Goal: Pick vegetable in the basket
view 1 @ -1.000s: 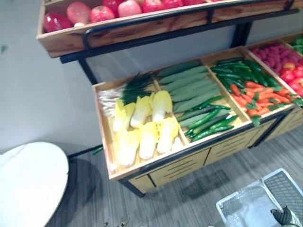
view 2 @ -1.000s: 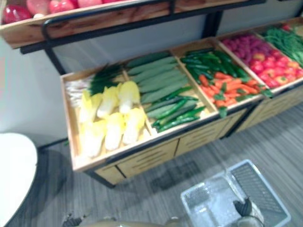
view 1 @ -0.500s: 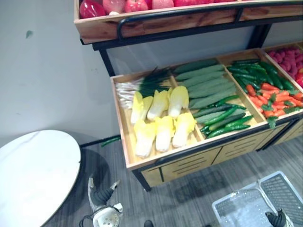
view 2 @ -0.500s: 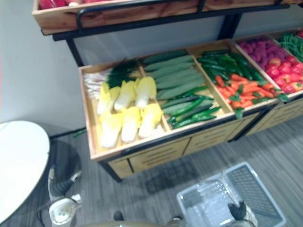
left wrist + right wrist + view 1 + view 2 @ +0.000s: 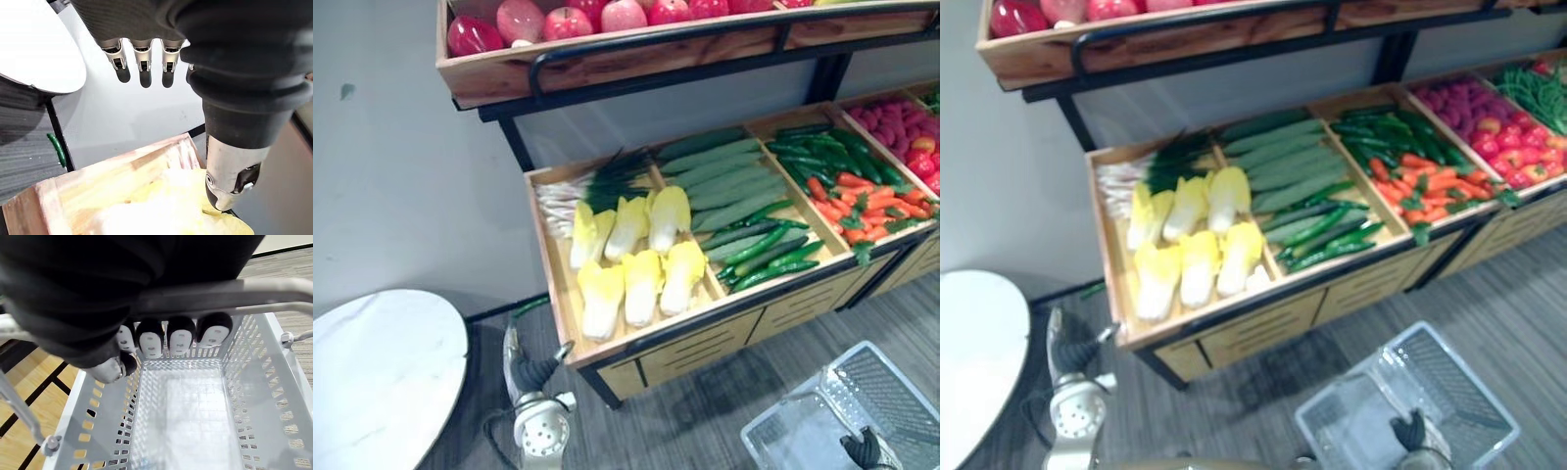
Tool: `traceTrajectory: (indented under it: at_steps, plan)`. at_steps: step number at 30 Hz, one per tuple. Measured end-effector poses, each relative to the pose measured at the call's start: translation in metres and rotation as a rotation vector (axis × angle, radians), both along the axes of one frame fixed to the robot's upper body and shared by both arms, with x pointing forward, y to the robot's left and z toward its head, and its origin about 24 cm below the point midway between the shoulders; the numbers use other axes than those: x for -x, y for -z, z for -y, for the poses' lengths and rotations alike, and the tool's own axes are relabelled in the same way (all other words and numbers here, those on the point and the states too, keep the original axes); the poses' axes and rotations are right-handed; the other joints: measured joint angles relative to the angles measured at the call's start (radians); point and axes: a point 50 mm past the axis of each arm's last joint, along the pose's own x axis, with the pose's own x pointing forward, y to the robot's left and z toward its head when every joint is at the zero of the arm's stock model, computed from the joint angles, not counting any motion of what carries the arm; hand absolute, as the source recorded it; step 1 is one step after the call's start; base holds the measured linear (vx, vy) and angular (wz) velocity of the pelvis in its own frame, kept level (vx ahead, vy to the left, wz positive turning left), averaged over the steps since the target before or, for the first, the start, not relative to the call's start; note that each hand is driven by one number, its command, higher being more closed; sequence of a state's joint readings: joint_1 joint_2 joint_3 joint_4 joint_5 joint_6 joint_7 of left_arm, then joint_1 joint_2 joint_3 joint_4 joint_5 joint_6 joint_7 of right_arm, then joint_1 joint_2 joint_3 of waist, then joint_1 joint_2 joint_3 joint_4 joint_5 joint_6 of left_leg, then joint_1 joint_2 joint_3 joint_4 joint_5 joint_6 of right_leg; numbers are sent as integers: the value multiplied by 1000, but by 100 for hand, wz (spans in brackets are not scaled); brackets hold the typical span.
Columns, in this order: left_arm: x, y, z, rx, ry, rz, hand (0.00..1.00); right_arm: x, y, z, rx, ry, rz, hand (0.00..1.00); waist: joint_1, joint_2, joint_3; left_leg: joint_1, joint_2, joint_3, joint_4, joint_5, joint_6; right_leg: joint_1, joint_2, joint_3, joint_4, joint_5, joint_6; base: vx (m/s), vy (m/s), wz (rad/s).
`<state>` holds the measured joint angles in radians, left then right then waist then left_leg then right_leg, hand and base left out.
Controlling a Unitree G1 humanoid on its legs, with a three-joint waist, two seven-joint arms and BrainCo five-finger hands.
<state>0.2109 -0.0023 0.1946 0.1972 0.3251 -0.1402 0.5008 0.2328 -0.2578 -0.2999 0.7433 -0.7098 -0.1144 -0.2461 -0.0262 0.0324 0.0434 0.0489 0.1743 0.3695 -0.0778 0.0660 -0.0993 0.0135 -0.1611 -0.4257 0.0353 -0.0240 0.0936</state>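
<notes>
Left eye view, stand (image 5: 697,345): tiered wooden produce stand straight ahead of both hands. Its lower tray holds the vegetables, none lifted out.
Table (image 5: 382,377): round and white, just outboard of the left hand.
Basket (image 5: 254,396): grey plastic with slotted walls, hanging under the right hand. Nothing lies in it.
Cabbages (image 5: 636,259): yellow heads in the tray compartment nearest the left hand, ahead of its fingertips and apart from them. The pale yellow mass past the thumb in the left wrist view is probably these same heads.
Left hand (image 5: 530,373): fingers (image 5: 142,66) straight, thumb apart, holding nothing.
Right hand (image 5: 1410,431): fingers curled round the basket's handle (image 5: 230,289).
Change: within the last second the left hand has risen to the tray's near corner, and the right has kept its hold.
Meaning: the reach has begun but there is no grasp yet. A cabbage looks the likely first pick.
</notes>
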Motion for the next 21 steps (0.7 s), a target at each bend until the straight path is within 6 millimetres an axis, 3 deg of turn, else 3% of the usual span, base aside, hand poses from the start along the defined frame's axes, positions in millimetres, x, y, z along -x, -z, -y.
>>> traceTrajectory:
  at_steps: [8,12,21]
  plan:
    - [-3,11,-13,-15,-105,-71,0,-13,-1,-9,-8,-67,12,100,-4,-8,-5,11,12,61,-7,-11,-11,-30,21,67,-24,27,-10,-18,-1,-25]
    - [0,17,-17,-21,-139,-105,0,-16,-4,-8,4,-91,20,100,-26,-11,-5,11,16,69,-6,-12,-13,-33,27,79,-35,34,-9,-22,-18,-13]
    - [-14,10,-19,-24,-175,-68,0,-19,-7,-8,12,-100,34,100,-31,-10,-4,7,19,96,-8,-17,-19,-50,35,105,-51,46,-12,32,-10,-9]
